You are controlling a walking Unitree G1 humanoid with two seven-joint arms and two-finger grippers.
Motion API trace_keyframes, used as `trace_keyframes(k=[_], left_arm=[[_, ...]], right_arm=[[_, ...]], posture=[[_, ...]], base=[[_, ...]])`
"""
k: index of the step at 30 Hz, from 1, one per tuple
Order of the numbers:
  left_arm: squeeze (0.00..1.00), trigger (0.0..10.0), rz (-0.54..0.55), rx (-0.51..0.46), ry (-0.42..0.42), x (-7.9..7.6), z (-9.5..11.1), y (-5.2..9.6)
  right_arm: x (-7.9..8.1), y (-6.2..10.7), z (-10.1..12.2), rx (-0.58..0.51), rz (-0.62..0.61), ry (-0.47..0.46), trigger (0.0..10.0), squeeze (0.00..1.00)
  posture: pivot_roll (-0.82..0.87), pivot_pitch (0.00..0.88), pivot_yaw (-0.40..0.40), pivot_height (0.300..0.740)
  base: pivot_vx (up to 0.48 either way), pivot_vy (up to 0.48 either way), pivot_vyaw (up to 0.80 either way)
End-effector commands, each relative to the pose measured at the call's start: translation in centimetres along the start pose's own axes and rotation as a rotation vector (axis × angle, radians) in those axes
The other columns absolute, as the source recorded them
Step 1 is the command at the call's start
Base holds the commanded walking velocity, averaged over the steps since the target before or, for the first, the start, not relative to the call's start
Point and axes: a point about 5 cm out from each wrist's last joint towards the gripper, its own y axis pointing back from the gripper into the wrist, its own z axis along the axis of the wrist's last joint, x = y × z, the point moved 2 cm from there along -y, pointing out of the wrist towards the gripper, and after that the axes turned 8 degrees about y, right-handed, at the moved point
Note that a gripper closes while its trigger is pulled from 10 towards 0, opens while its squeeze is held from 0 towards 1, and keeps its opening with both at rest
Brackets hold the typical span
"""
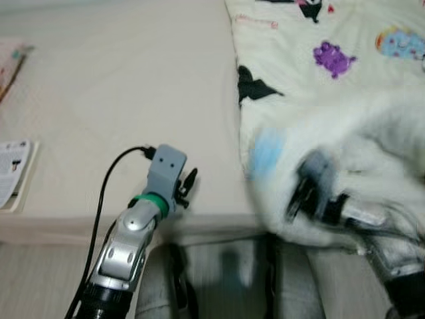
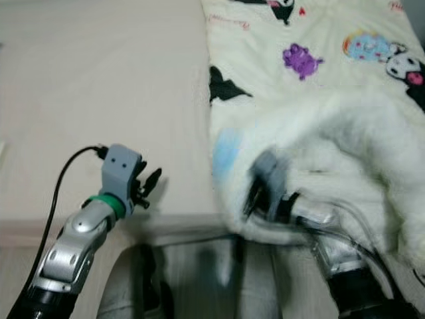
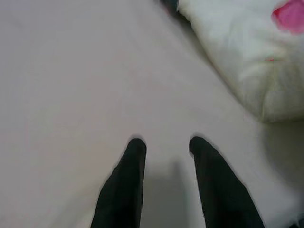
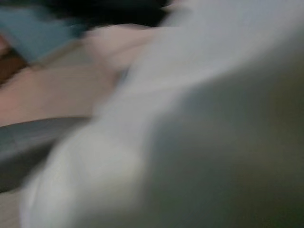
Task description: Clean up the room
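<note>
1. The blanket (image 1: 319, 86), cream with cartoon prints, covers the bed's (image 1: 119, 100) right side, bunched at the front edge.
2. The right gripper (image 1: 299, 196) is buried in that bunch; I cannot tell its grip.
3. The left gripper (image 3: 164, 147) hovers released over bare sheet by the front edge.

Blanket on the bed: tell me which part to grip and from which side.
Grip the bunched white fold of the blanket at the near corner, coming from the robot's right at the bed edge. There it humps up thick off the mattress, offering a pinchable ridge; the right gripper is already at it, blurred.
</note>
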Motion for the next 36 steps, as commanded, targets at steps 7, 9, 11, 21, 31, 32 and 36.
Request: trace_keyframes(k=[7, 9, 11, 21, 31, 32, 36], left_arm=[[0.00, 10.0, -0.010, 0.022, 0.008, -0.5, -0.7, -0.5], [0.00, 10.0, -0.010, 0.023, 0.008, -0.6, -0.8, -0.5], [0.00, 10.0, -0.009, 0.023, 0.009, -0.6, -0.9, -0.5], [0.00, 10.0, -0.012, 0.020, 0.017, -0.9, -0.9, -0.7], [0.00, 10.0, -0.050, 0.007, 0.009, -1.6, -0.5, -1.4], [0.00, 10.0, -0.049, 0.005, 0.011, -1.6, -0.5, -1.4], [0.00, 10.0, -0.031, 0.000, 0.011, -1.2, -0.5, -1.3]], right_arm=[[10.4, 1.3, 4.9, -0.141, 0.521, -0.341, 10.0, 0.00], [11.0, 2.1, 4.5, -0.123, 0.535, -0.396, 10.0, 0.00], [12.7, 3.9, 2.2, -0.035, 0.549, -0.507, 10.0, 0.00], [13.6, 2.4, -10.3, 0.291, -0.184, -0.673, 10.0, 0.00], [10.7, 0.6, -7.6, 0.091, -0.460, -0.537, 10.0, 0.00], [9.9, 0.7, -6.2, 0.015, -0.526, -0.491, 10.0, 0.00], [8.0, 0.4, -2.1, -0.127, -0.613, -0.363, 10.0, 0.00]], posture=[[-0.17, 0.213, 0.149, 0.596], [-0.17, 0.212, 0.145, 0.596], [-0.18, 0.214, 0.139, 0.596], [-0.19, 0.206, 0.155, 0.596], [-0.21, 0.190, 0.172, 0.596], [-0.21, 0.188, 0.169, 0.596], [-0.22, 0.172, 0.166, 0.596]], base=[[0.000, 0.000, 0.00], [0.000, 0.000, 0.00], [0.000, 0.000, 0.00], [0.000, 0.000, 0.00], [0.000, 0.000, 0.00], [0.000, 0.000, 0.00], [0.000, 0.000, 0.00]])
